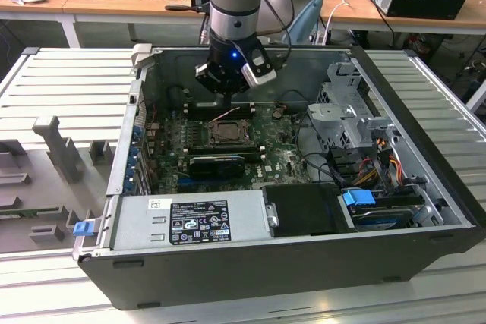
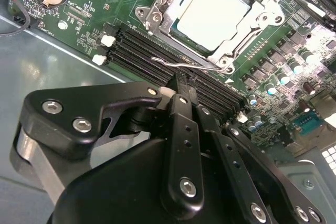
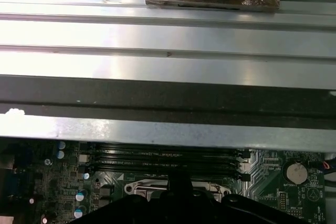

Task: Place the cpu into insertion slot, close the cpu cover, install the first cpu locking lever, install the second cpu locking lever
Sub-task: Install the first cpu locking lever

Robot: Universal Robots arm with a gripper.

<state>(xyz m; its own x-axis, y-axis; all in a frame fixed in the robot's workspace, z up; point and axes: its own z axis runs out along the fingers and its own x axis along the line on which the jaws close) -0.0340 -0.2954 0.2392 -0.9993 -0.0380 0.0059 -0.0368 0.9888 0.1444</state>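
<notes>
Second wrist view – cpu (image 2: 212,11) seated under cpu cover (image 2: 262,11); hand (image 2: 181,83) beside.

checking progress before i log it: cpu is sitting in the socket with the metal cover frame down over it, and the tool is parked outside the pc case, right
Not quite. The cpu is in the insertion slot with the cpu cover down around it, but the tool is not outside the case: the exterior view shows it inside the open case, just above the board beside the socket.
</notes>
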